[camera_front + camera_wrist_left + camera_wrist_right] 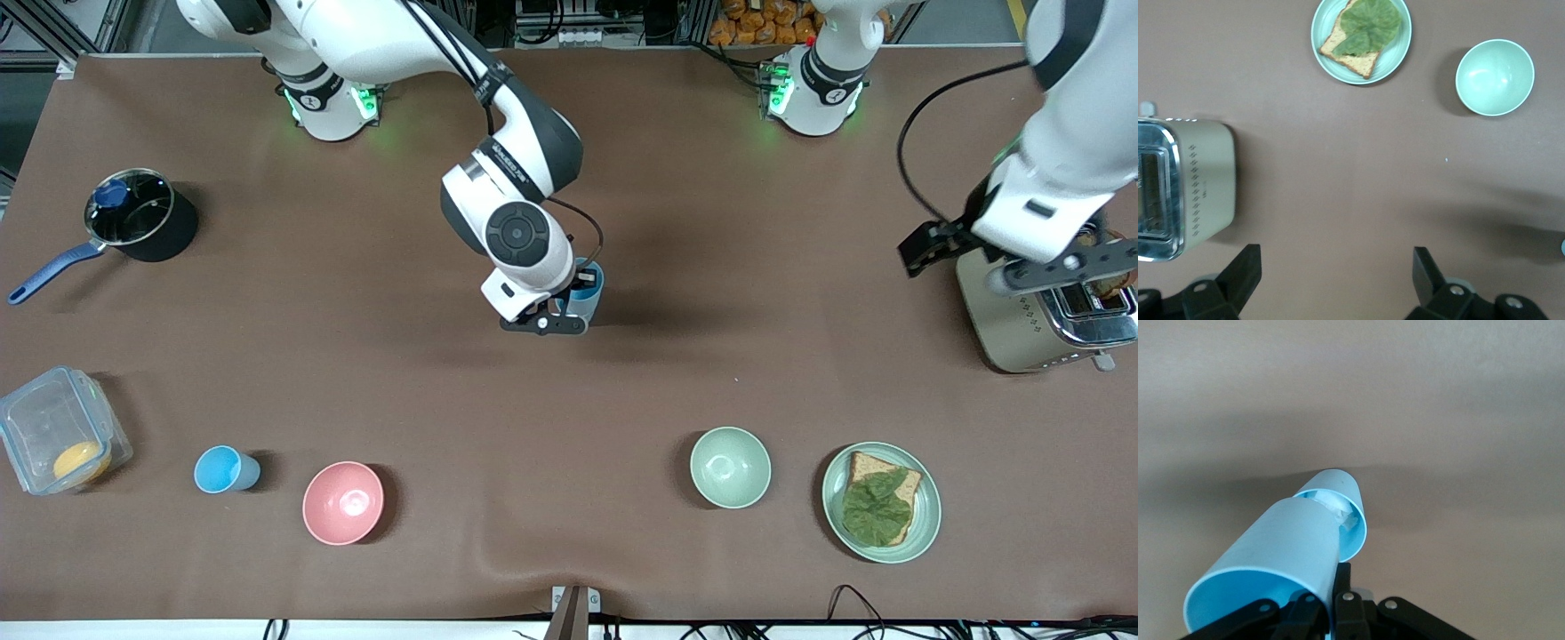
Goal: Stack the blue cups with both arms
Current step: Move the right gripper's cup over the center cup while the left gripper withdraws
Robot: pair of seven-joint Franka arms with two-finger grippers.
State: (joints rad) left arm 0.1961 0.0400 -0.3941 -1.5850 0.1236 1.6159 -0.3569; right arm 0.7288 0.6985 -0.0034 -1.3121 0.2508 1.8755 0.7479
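My right gripper is over the middle of the table, shut on the rim wall of a light-blue cup. In the right wrist view the right gripper holds this cup tilted, its base inside the mouth of a second blue cup that stands on the table. A third blue cup stands near the front camera, beside the pink bowl. My left gripper hangs open and empty over the table beside the toaster; its left wrist view shows bare table between the fingers.
A black pot with a blue handle and a clear box are at the right arm's end. A green bowl and a plate with bread and lettuce lie near the front camera. The toaster shows in the left wrist view.
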